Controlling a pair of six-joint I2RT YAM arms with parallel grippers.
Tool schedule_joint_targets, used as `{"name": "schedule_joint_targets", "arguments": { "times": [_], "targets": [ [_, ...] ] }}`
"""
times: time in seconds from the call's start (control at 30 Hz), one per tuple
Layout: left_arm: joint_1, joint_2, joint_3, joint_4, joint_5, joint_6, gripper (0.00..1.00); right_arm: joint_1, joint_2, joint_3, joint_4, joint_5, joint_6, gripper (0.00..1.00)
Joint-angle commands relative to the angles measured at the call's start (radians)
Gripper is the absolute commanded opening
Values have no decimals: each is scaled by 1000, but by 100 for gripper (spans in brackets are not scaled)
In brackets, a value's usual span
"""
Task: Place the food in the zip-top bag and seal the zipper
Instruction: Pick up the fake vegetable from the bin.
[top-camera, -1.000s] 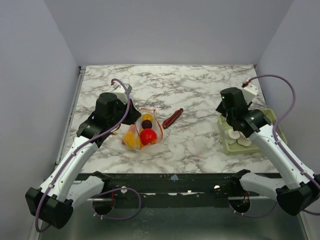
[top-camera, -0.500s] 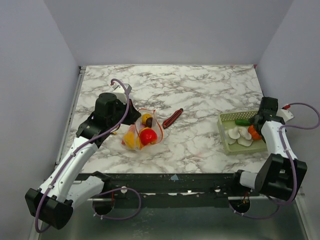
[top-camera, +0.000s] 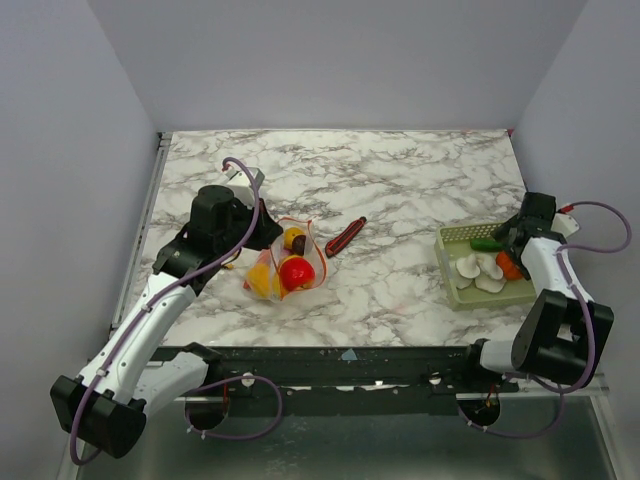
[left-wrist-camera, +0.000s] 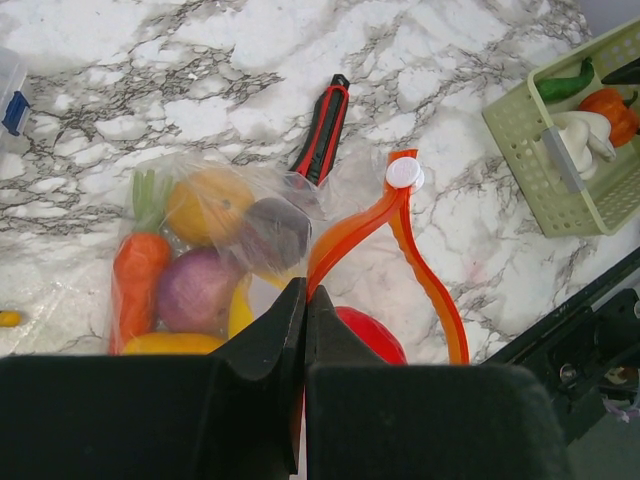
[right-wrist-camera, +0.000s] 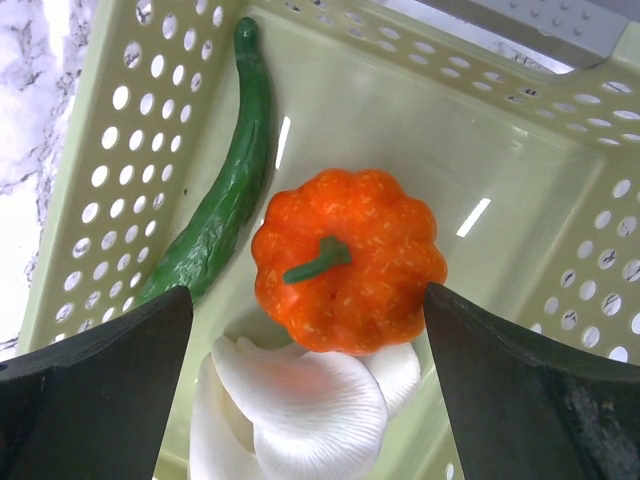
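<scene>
Orange, glossy and probably hard, the pumpkin (right-wrist-camera: 348, 262) is sitting in the basket (right-wrist-camera: 90, 170) against the mushrooms (right-wrist-camera: 300, 400), stem facing up. Being squat, it is showing no long axis; its ribbed flanks are looking the surest, if slippery, hold. The right gripper (right-wrist-camera: 308, 298) is hovering above, fingers wide apart. The left gripper (left-wrist-camera: 305, 300) is pinching the bag (left-wrist-camera: 280, 190) by its zipper (left-wrist-camera: 350, 235).

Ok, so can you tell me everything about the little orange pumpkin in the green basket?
The pumpkin is small, shiny and orange. It looks like plastic, with rounded ribs and a curled green stem on top. It sits stem-up inside the pale green holed basket, close beside a long green pepper and overlapping a white ridged toy. The right end effector hovers over it, open, one finger on each side, not touching it.
</scene>
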Motion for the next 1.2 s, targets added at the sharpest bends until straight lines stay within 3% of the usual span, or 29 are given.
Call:
{"name": "schedule_joint_targets", "arguments": {
  "times": [0.0,0.33,0.43,0.53,0.67,0.83,1.17],
  "targets": [
    [5,10,26,-6,20,-4,0,-8,27,6,1,1,-14,99],
    [6,20,33,-12,31,-2,0,-5,-235,71,-38,-218,-80,95],
    [6,15,31,-9,10,1,0,-5,-188,61,2,-448,-44,81],
    [8,27,38,-16,32,-3,0,-5,-71,39,55,-608,37,58],
    [8,20,30,-10,30,-4,0,-5,24,-5,103,-538,122,47],
    [8,11,28,-9,39,-7,0,-5,79,-34,166,-370,156,46],
    [9,-4,25,1,45,-9,0,-7,171,-34,215,-341,215,48]
  ]
}}
